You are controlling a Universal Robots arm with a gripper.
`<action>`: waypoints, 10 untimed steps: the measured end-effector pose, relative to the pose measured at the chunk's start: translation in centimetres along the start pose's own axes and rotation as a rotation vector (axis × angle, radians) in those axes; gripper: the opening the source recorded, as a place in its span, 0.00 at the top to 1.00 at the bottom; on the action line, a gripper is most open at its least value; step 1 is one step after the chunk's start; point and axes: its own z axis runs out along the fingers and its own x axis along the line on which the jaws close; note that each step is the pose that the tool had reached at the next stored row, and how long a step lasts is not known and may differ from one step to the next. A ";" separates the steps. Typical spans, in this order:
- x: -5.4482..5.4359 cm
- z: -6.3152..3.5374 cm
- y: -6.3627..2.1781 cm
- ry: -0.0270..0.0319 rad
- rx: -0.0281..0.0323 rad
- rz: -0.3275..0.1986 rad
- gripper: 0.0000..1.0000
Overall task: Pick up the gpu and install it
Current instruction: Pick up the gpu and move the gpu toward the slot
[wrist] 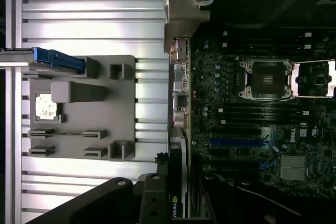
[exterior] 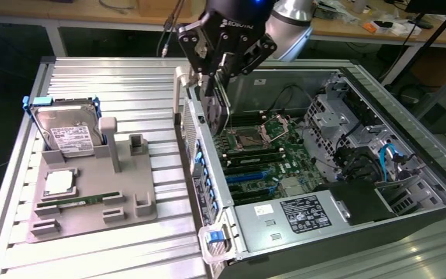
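Currently gripper holds gpu hanging lengthwise downward.

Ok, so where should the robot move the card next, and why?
Probably carry it, kept raised, toward the blue slots. The gripper holds the gpu upright close to the case wall, up near the processor socket rather than over those slots, so lowering it here would likely miss them.
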 end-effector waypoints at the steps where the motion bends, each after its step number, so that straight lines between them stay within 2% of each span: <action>1: -0.7 -0.06 -0.02 0.0139 -0.0016 0.000 0.73; 3: -1.4 -0.13 -0.03 0.0458 -0.0047 0.002 0.73; 4: -1.7 -0.16 -0.04 0.0652 -0.0055 0.002 0.73; 5: -2.0 -0.18 -0.04 0.0821 -0.0064 0.003 0.73; 6: -2.4 -0.22 -0.05 0.1138 -0.0075 0.004 0.73; 7: -2.8 -0.25 -0.06 0.1355 -0.0082 0.005 0.73; 9: -3.7 -0.32 -0.08 0.1689 -0.0092 0.007 0.73; 10: -4.2 -0.35 -0.09 0.1773 -0.0097 0.007 0.73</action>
